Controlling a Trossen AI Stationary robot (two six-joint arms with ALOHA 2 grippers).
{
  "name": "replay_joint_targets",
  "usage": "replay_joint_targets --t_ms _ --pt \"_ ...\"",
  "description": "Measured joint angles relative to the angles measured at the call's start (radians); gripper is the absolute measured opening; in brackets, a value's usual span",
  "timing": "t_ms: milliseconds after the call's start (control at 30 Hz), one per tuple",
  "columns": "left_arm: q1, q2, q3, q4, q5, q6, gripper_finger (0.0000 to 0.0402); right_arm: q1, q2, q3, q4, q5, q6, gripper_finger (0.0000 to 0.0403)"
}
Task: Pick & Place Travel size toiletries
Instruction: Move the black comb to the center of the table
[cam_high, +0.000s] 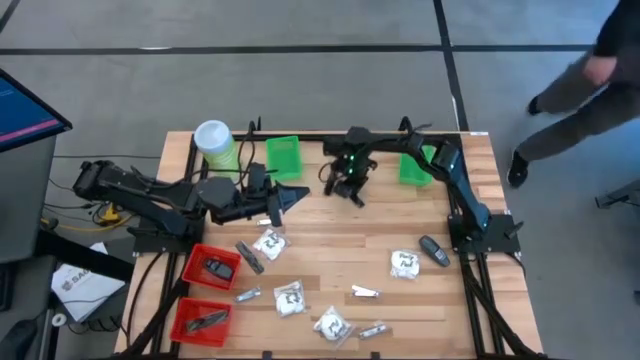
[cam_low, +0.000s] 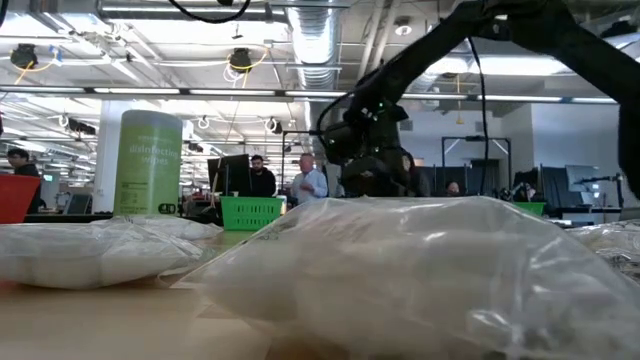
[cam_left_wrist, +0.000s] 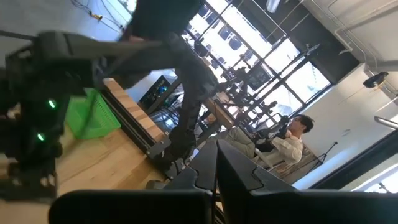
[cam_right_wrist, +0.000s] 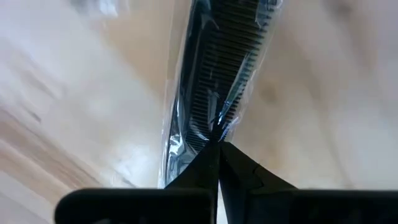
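Observation:
My right gripper (cam_high: 350, 192) hangs over the middle of the table's far half, shut on a dark comb in a clear wrapper (cam_right_wrist: 217, 68). My left gripper (cam_high: 292, 197) hovers just to its left, shut and empty (cam_left_wrist: 215, 167). On the near half lie white packets (cam_high: 270, 242) (cam_high: 290, 298) (cam_high: 405, 264), silvery sachets (cam_high: 365, 292) (cam_high: 248, 295), a dark stick (cam_high: 250, 257) and a dark oval piece (cam_high: 434, 250). In the low view a packet (cam_low: 430, 270) close to the camera hides most of the table. My right gripper pinches the wrapped comb between its two fingertips at the wrapper's end (cam_right_wrist: 217, 127), coming from above and pointing down. The comb reaches out past the fingertips, close over the wood. Whether it touches the wood I cannot tell.
Two red baskets (cam_high: 210, 267) (cam_high: 200, 320) at the near left hold dark pieces. Two green baskets (cam_high: 284, 155) (cam_high: 415, 165) and a light-green canister (cam_high: 213, 145) stand along the far edge. A person (cam_high: 590, 90) walks past beyond the far right corner.

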Motion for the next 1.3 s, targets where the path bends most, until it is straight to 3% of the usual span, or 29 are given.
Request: replay_joint_targets --t_ms 667,1067,1300 --pt "-0.054 0.000 0.000 0.019 -0.054 0.026 0.0000 0.273 -0.317 -0.519 0.355 -0.050 0.143 0.0000" --pt "-0.054 0.000 0.000 0.028 -0.059 0.053 0.0000 0.429 -0.371 -0.546 0.424 -0.033 0.011 0.0000" --pt "-0.054 0.000 0.000 0.029 -0.062 0.051 0.0000 0.384 -0.528 -0.485 0.470 -0.030 -0.034 0.0000"
